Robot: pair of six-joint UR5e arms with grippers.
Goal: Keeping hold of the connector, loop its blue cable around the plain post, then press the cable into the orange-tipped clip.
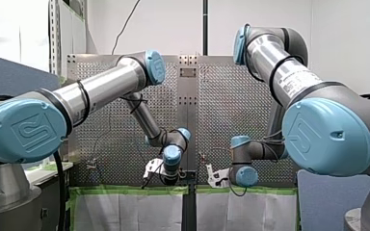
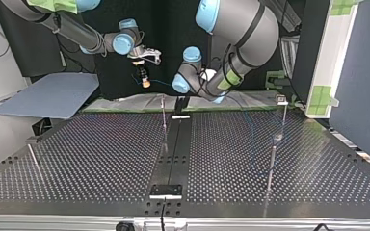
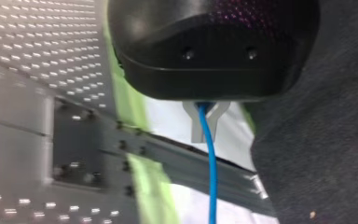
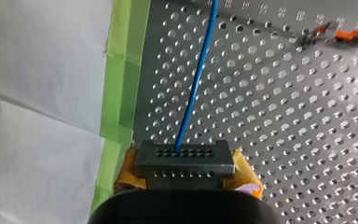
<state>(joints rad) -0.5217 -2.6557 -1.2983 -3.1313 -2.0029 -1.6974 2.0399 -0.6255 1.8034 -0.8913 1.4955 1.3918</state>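
Observation:
In the right wrist view a dark grey connector sits between the yellow pads of my right gripper, which is shut on it. The blue cable leaves the connector and runs ahead over the perforated plate. An orange-tipped clip stands far ahead and off to one side. In the left wrist view my left gripper has its metal fingers pinched on the blue cable, which hangs on past them. In the top view my right gripper and my left gripper hang near the table's far edge.
Thin upright posts rise from the perforated table. A dark rail runs down its middle. Green tape and white sheeting line the edge by the grippers. A blue-grey board lies at the top view's left.

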